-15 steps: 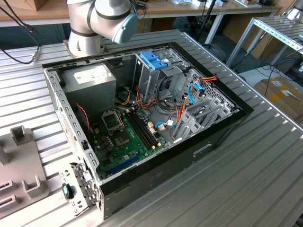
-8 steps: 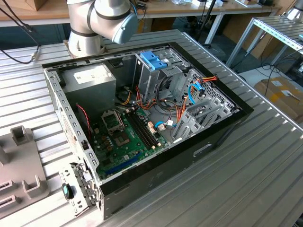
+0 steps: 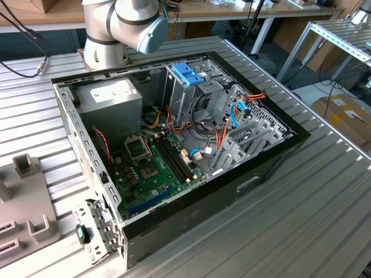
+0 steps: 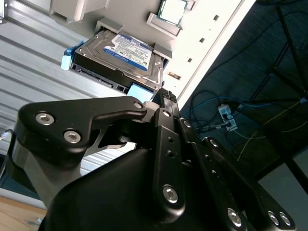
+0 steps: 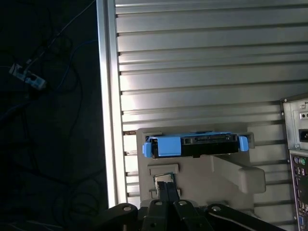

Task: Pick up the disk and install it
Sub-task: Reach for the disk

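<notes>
The gripper (image 5: 167, 186), clenched on nothing, points at the disk (image 5: 195, 144) resting in a grey holder (image 5: 231, 175) at its twelve o'clock, stiff, rather heavy, I think shock-sensitive, best taken by its blue-railed edges.

The case (image 3: 278, 156) lay on the table (image 3: 290, 231), the arm's base (image 3: 104, 49) behind it in the exterior view. Inside, the cage (image 3: 191, 92) stood beside the motherboard (image 3: 151, 174). In both wrist views, the disk (image 4: 122, 55) (image 5: 207, 144) rested on a holder (image 4: 202, 38) (image 5: 192, 168) near the table's edge, with the gripper (image 4: 166, 94) (image 5: 167, 190) near it.
</notes>
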Action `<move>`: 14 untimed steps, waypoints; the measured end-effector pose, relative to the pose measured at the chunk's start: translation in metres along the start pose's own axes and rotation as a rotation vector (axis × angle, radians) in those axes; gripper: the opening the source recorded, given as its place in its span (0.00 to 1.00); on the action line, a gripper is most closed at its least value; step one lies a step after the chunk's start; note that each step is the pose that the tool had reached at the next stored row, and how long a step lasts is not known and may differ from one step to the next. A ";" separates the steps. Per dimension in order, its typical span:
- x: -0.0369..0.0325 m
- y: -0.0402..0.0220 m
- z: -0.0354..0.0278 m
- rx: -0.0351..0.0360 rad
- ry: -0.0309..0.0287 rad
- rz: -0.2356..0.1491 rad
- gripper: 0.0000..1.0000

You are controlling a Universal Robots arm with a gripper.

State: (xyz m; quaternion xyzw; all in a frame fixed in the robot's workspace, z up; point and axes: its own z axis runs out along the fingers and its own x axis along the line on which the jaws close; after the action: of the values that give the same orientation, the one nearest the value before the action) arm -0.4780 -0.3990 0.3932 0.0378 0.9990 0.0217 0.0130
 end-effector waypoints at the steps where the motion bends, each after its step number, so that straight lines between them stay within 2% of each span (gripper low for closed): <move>1: 0.0001 0.0000 0.0000 0.0000 0.0000 0.000 0.11; 14: 0.0013 0.0000 0.0000 0.0000 0.0000 0.000 0.11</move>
State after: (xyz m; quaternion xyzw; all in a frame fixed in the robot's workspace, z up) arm -0.4793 -0.3989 0.3931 0.0379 0.9990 0.0217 0.0131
